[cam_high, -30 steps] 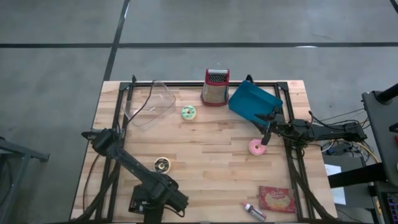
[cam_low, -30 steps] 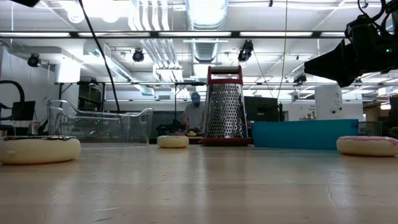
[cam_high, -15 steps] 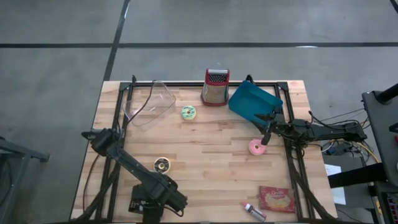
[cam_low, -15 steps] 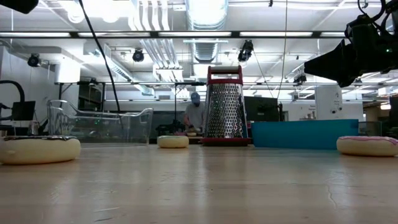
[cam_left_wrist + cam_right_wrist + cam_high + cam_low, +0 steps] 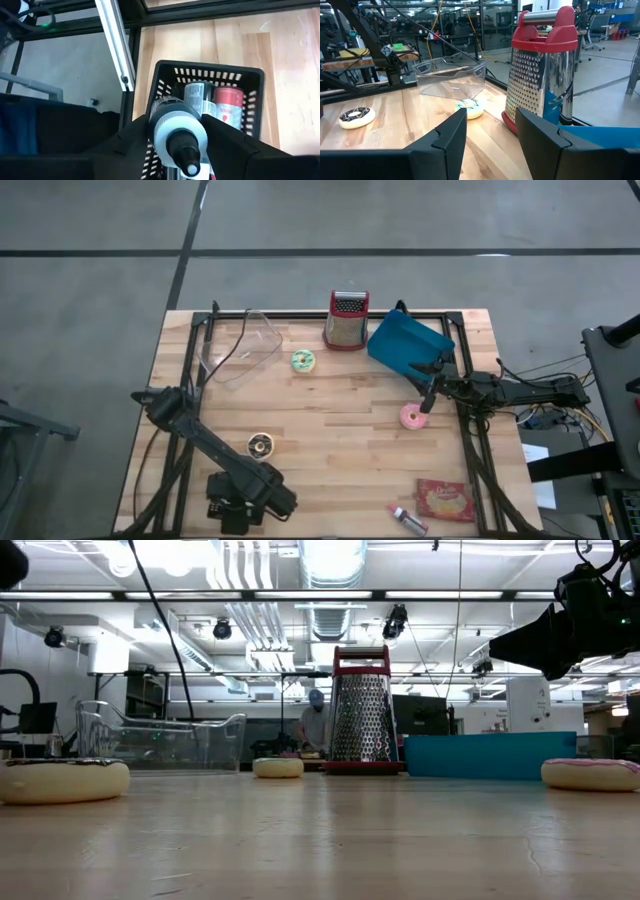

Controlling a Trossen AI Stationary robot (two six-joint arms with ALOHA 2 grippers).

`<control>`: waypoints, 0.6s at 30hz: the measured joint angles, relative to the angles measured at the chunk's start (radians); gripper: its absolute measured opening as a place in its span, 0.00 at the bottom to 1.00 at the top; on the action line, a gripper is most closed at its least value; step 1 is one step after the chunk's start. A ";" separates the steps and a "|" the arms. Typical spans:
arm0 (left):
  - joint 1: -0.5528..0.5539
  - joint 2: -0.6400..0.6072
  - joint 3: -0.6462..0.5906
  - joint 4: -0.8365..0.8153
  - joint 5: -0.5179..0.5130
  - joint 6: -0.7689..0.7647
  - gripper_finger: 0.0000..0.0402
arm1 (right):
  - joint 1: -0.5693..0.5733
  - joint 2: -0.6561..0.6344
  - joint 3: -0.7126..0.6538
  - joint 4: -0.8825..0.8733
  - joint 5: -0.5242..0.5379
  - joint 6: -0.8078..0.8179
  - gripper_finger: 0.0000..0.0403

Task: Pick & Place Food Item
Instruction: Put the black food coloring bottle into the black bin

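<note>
My left gripper (image 5: 232, 508) is at the table's near edge, shut on a dark bottle with a white collar and black nozzle (image 5: 179, 134). It is above a black basket (image 5: 165, 75) that holds a can and other bottles. My right gripper (image 5: 421, 388) is open and empty, raised just beyond a pink donut (image 5: 411, 417) that lies flat on the table. A green donut (image 5: 303, 361) and a chocolate donut (image 5: 261, 444) also lie flat on the table. My left gripper pinches the bottle between its two fingers (image 5: 226, 142), one on each side of the body just below the white collar (image 5: 176, 126). The fingers point down from above. The bottle lies along them, nozzle toward the wrist, above the basket's open top.
A clear container (image 5: 240, 348), a red-framed grater (image 5: 346, 319) and a blue tray (image 5: 408, 343) stand along the far side. A red snack packet (image 5: 445, 499) and a small tube (image 5: 409, 520) lie at the near right. A person shows far behind the table (image 5: 313, 720).
My left gripper has gone a little toward the table's left edge, over the basket, with the bottle still in it. My right gripper has kept still.
</note>
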State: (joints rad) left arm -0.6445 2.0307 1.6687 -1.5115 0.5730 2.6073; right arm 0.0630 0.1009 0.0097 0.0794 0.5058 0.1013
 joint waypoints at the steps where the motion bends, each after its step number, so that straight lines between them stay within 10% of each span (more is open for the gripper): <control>1: 0.000 0.000 -0.010 0.005 0.008 0.003 0.45 | 0.000 0.000 0.000 0.000 0.000 0.000 0.41; 18: 0.001 0.001 -0.022 -0.050 0.071 -0.002 0.45 | 0.000 0.000 0.000 0.000 0.000 0.000 0.41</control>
State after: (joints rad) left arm -0.6437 2.0315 1.6466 -1.5620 0.6441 2.6057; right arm 0.0631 0.1009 0.0097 0.0795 0.5057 0.1013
